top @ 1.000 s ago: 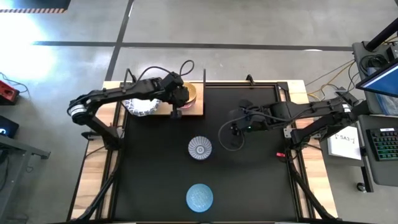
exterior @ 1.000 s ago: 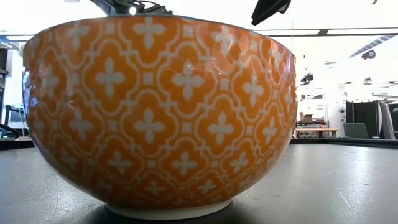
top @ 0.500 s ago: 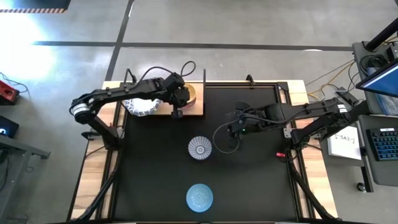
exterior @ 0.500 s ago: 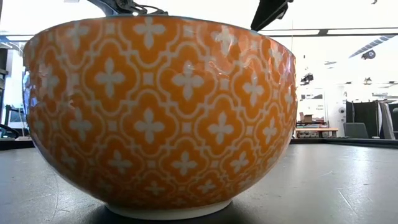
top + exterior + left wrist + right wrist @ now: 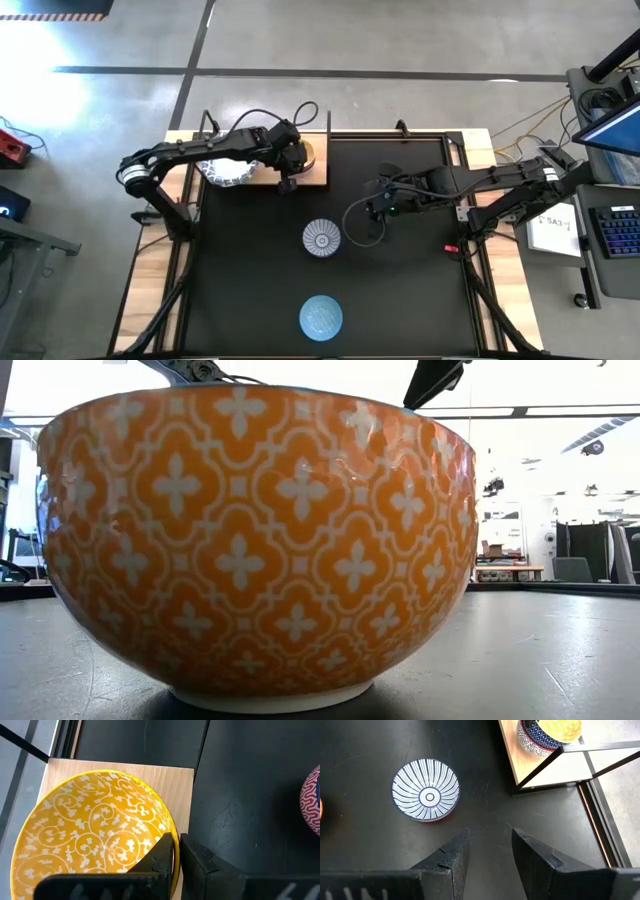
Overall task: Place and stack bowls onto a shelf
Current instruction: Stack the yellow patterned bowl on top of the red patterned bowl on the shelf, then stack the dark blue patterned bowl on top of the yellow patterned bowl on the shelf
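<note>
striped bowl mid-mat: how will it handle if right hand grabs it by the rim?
The striped bowl looks rigid and glazed, so probably slippery and chippable. It sits upright, shallow and wide-mouthed, so it's unlikely to tip, but could slide on the mat. The open right hand seems wide enough for its rim.

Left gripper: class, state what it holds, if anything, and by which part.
The left gripper is shut on the yellow bowl, pinching its rim, one finger inside, one outside, over the shelf. The right gripper holds nothing.
</note>
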Tool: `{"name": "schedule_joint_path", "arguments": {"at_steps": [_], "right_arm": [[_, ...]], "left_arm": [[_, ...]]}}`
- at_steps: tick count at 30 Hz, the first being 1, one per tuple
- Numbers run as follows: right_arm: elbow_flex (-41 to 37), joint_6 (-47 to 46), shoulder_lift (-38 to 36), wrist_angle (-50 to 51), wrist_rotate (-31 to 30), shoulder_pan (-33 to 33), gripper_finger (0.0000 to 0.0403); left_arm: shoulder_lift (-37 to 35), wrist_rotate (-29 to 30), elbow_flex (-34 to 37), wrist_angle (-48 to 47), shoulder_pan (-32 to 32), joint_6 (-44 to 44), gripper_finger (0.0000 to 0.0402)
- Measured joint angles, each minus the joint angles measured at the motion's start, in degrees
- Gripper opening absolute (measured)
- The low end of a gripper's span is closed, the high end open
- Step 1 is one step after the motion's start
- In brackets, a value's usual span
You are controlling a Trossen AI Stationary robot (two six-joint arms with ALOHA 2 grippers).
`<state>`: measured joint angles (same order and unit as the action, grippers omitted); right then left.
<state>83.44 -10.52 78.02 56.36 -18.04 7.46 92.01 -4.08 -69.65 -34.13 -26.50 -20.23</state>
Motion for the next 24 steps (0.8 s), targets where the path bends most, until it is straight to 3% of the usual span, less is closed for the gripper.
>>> {"name": "schedule_joint_path", "arguments": {"at_steps": [6, 12, 16, 19, 24], "right_arm": [[0.0, -0.3, 0.0, 0.0, 0.0, 0.0, 0.0137], [0.0, -1.6, 0.0, 0.0, 0.1, 0.0, 0.0137], [0.0, -3.0, 0.1, -0.2, 4.3, 0.0, 0.0137], [0.0, -2.9, 1.3, -1.8, 7.9, 0.1, 0.0137], [0.0, -1.8, 4.5, -2.5, 8.3, 0.8, 0.0137]], "left_arm": [[0.0, 0.1, 0.0, -1.0, 0.0, 0.0, 0.0037], [-0.2, 0.1, -0.9, -4.6, 0.1, 0.0, 0.0095], [-0.2, -0.3, -3.7, -9.5, 0.2, 0.2, 0.0132], [-0.2, -5.0, -6.4, -13.1, 0.2, 0.5, 0.0149], [-0.3, -20.6, -8.1, -16.0, 0.7, 3.1, 0.0159]]}}
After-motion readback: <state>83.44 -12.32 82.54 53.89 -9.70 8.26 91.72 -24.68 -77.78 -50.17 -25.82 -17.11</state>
